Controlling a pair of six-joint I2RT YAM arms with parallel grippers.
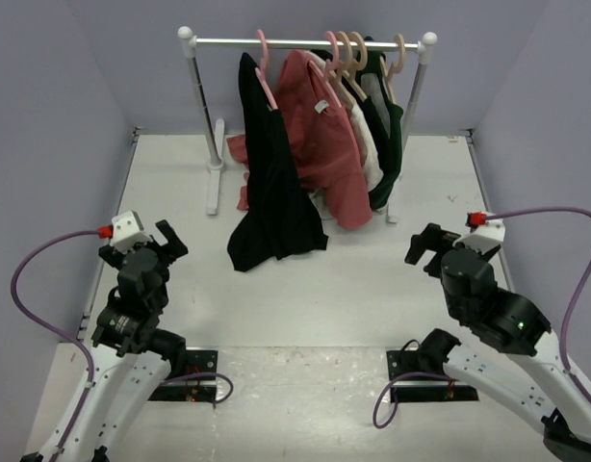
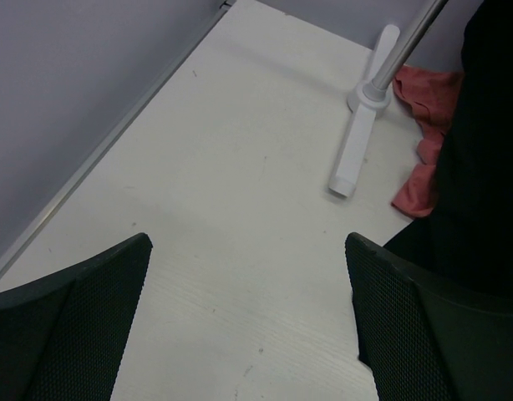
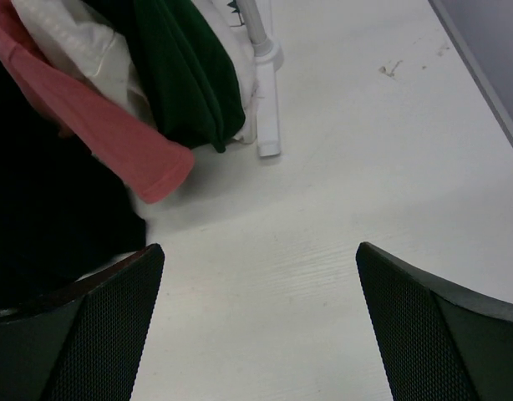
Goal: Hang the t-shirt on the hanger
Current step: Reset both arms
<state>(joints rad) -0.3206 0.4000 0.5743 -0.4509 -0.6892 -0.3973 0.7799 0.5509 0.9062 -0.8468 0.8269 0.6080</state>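
The black t-shirt hangs on a pink hanger, whose hook is over the rack's rail. Its lower part drapes onto the table. It shows at the right edge of the left wrist view and at the left of the right wrist view. My left gripper is open and empty, raised at the left, apart from the shirt. My right gripper is open and empty at the right. Both show only bare table between their fingers.
A salmon-red shirt hangs on a pink hanger, and a white garment and a dark green garment hang on beige hangers on the same rail. The rack's white feet stand on the table. Grey walls close in the left, right and back.
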